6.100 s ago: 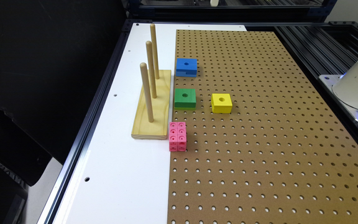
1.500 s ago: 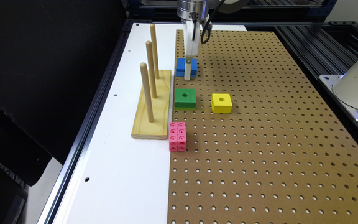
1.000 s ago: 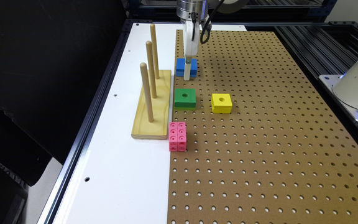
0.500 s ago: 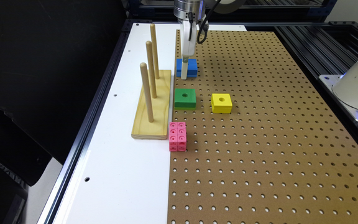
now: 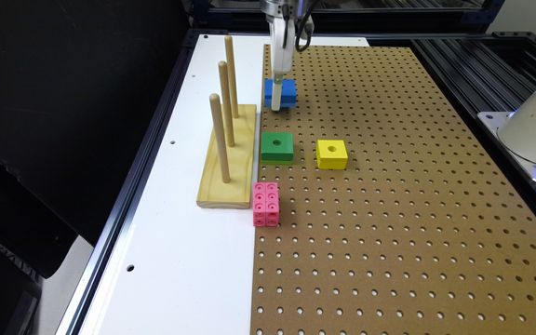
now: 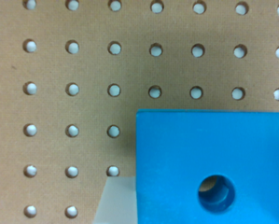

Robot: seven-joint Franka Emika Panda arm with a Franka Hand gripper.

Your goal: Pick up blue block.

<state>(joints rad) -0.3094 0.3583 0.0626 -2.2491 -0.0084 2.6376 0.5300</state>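
Observation:
The blue block (image 5: 285, 91) hangs just above the brown pegboard (image 5: 389, 209) near its far end, a small shadow beneath it. My gripper (image 5: 277, 105) comes straight down from above and is shut on the block. In the wrist view the blue block (image 6: 209, 154) shows its flat top and round centre hole, and one pale finger (image 6: 115, 203) presses flat against its side. The other finger is out of frame.
A green holed block (image 5: 277, 146) and a yellow holed block (image 5: 331, 154) lie nearer on the pegboard. A pink studded cube (image 5: 265, 204) sits at the board's edge. A wooden stand with three upright pegs (image 5: 228, 158) rises beside the blue block. A white machine base (image 5: 535, 125) is at the exterior view's right.
The blue block has risen a little off the pegboard together with the gripper. The other blocks have stayed in place.

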